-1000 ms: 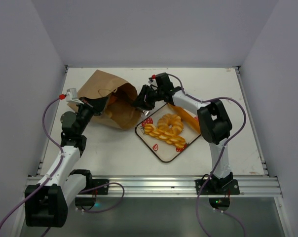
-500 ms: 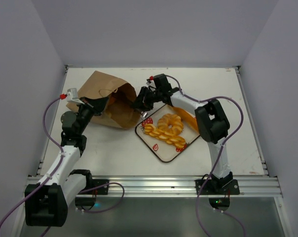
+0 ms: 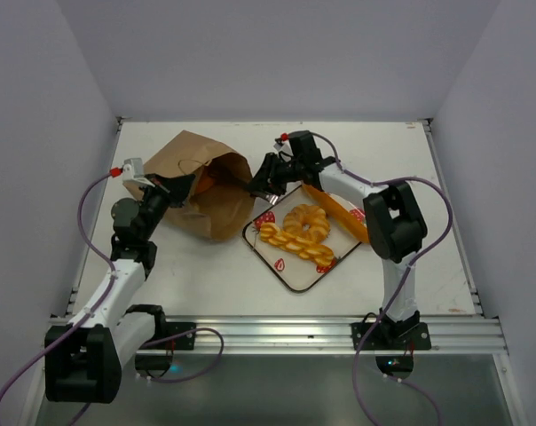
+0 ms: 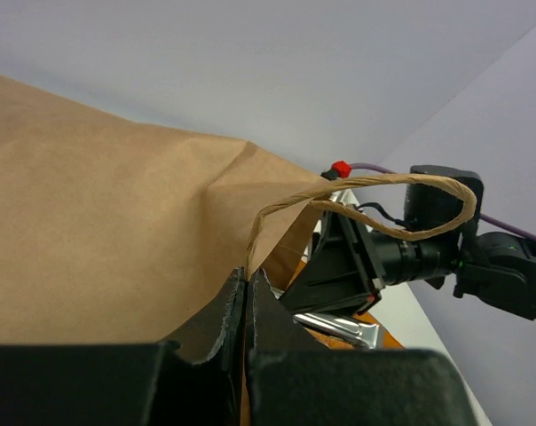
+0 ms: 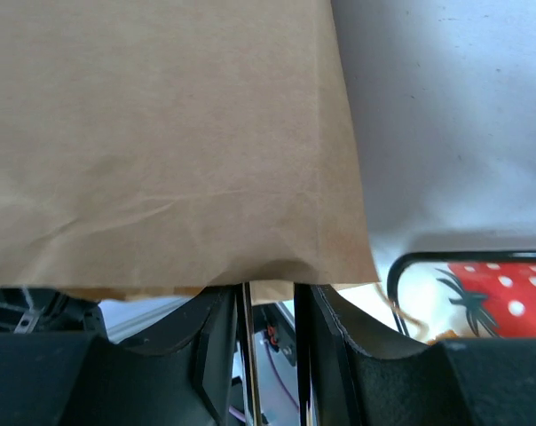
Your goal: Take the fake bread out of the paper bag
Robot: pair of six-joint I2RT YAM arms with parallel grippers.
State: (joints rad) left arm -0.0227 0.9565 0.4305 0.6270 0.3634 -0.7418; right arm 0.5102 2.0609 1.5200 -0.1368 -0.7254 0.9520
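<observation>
The brown paper bag lies on its side at the back left, mouth toward the tray. Orange bread shows inside the mouth. My left gripper is shut on the bag's near rim by a handle; its jaws pinch the paper. My right gripper sits at the mouth's right edge, its fingers almost together with the bag's edge between the tips. A braided loaf, a ring doughnut and a baguette lie on the tray.
The white strawberry-printed tray sits just right of the bag, at the table's middle; its corner shows in the right wrist view. White walls close the table on three sides. The right arm reaches over the tray's back corner.
My right gripper has shifted slightly right and back at the bag's mouth, and the mouth edge has moved with it. The left gripper has kept its hold.
</observation>
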